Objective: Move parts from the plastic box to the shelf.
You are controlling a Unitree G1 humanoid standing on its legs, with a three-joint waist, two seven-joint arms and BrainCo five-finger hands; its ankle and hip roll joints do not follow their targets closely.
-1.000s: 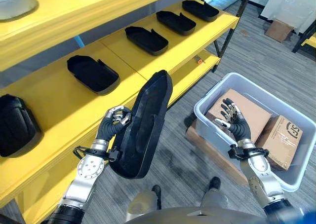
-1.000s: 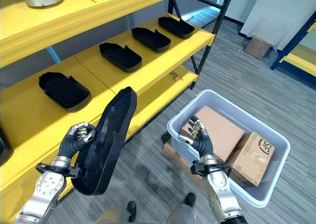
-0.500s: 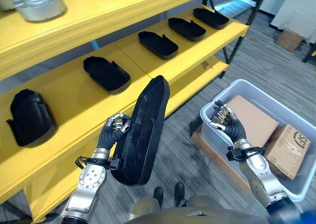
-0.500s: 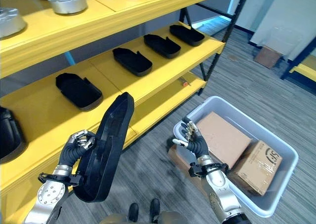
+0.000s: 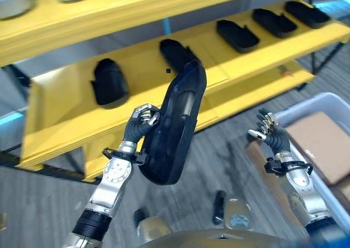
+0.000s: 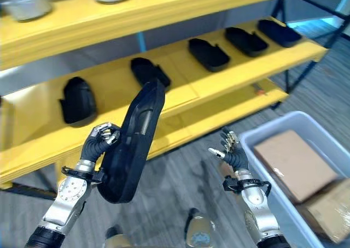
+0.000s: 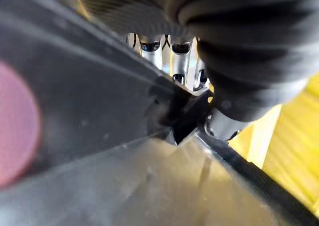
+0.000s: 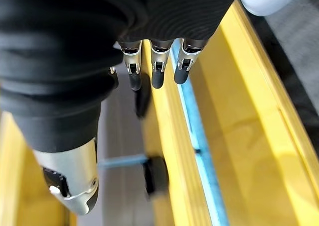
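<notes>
raised higher, left robot hand (image 5: pixel 143 118) grips one black part (image 5: pixel 176 129); five parts (image 6: pixel 208 53) shelved.

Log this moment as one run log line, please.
left hand: shut on long black moulded plastic part, held upright before yellow shelf | right hand: open, empty, beside grey plastic box

I can read no text, label, number or sign anywhere here. The long black moulded plastic part (image 5: pixel 175 128) I hold bears no lettering that I can make out, nor do the yellow shelf boards (image 5: pixel 65 103).
</notes>
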